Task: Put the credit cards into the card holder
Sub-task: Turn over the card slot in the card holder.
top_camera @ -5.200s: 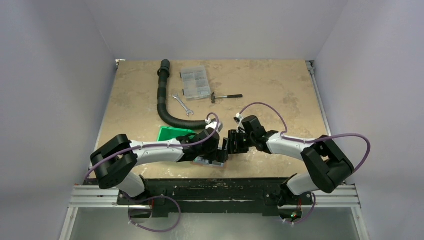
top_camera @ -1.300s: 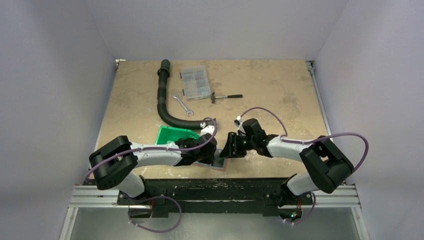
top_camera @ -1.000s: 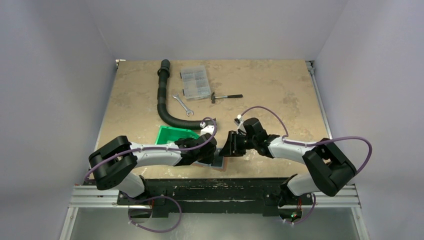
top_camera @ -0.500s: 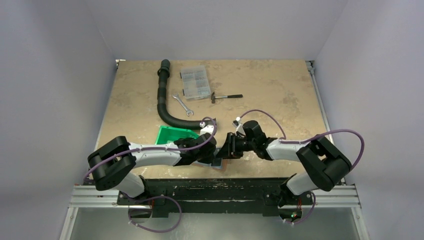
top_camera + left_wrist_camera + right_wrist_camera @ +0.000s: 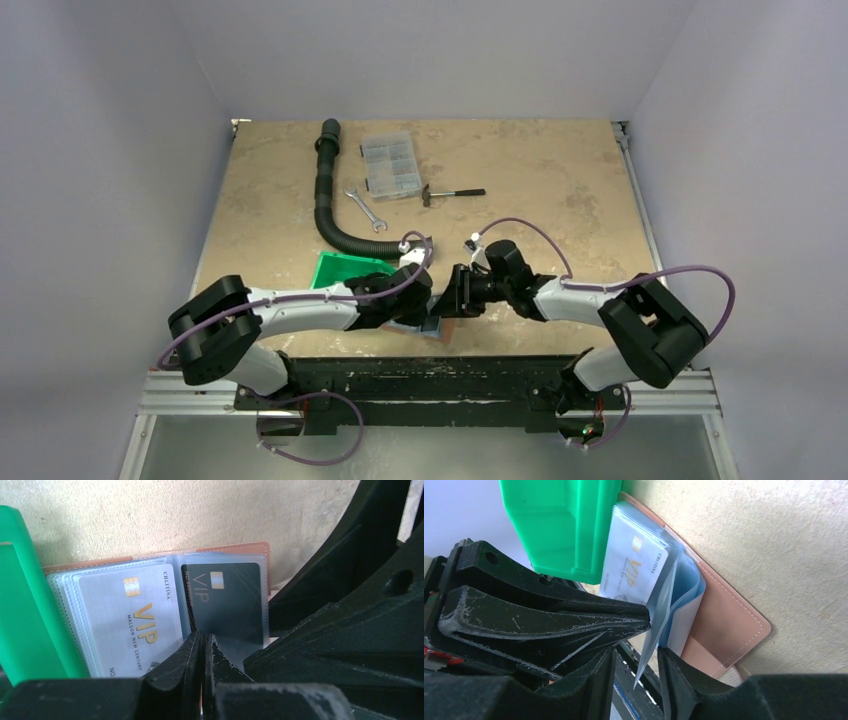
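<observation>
Tools of both arms are seen close together just right of the green bin [image 5: 345, 268], at the near edge of the table [image 5: 560, 170]. The left tool [image 5: 204, 645] is pressed together, its tips set at the near edge of the card holder [image 5: 240, 547], at the fold between two sleeves. Whether a sleeve is caught between them cannot be told. The card holder is laid open on the table just beside the bin's right side, with its reddish-brown cover facing down and its clear sleeves fanned upward. A silver VIP card [image 5: 130, 615] is held in the sleeve nearer the bin, and a dark VIP card [image 5: 227, 605] in the sleeve farther from it. The right tool [image 5: 636, 675] is spread, and the loose edge of one clear sleeve is seen hanging in the gap between its fingers [image 5: 674, 680]. Well beyond the bin, a black hose [image 5: 325, 195], a wrench [image 5: 366, 209], a clear compartment box [image 5: 389, 164] and a hammer [image 5: 452, 193] are laid out.
</observation>
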You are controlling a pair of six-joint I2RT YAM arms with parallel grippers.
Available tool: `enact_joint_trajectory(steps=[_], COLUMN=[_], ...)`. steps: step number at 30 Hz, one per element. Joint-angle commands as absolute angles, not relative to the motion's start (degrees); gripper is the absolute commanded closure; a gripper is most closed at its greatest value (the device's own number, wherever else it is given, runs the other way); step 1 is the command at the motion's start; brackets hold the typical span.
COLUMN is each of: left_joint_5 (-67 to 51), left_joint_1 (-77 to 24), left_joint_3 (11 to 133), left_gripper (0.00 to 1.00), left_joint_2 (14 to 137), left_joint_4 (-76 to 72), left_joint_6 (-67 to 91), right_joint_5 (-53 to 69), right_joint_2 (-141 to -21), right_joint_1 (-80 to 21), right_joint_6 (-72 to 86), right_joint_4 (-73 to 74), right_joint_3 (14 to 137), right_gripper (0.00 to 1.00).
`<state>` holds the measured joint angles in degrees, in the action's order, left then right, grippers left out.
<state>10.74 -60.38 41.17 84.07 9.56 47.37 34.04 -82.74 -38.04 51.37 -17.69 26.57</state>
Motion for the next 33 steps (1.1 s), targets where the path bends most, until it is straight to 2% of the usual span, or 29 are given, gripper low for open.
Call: enact_joint_trajectory(steps=[1,6,12,21,33], left_joint_5=[11.53,14.37,18.07,21.27,21.1], left_joint_1=[-60.29,-60.25,-59.54,-57.41,-57.27], left_joint_3=[44.81,47.08,48.18,50.19,50.78], left_gripper=[1.0,0.9,0.87,0.84,0.84], left_joint_2=[79.8,76.59,72.76,65.17,62.96], left_joint_4=[11.9,16.92,23.07,29.56,30.69], left_joint_6=[46.33,45.42,45.01,44.39,44.65], right_joint_5=[34.16,34.93,35.37,34.86,35.07], right_joint_2=[-81.06,-82.4,-83.15,-86.72,-91.37], right_joint_1=[-38.44,-38.63,-39.57,-41.31,-42.48], right_joint_6=[49.98,49.75,49.42,49.05,49.61], right_joint_4=[-16.19,-16.7,-16.05,-16.3,-18.45], right_joint_3=[29.15,29.8,31.67,34.62,36.76], right_gripper=[0.54,0.53,0.51,0.49,0.49])
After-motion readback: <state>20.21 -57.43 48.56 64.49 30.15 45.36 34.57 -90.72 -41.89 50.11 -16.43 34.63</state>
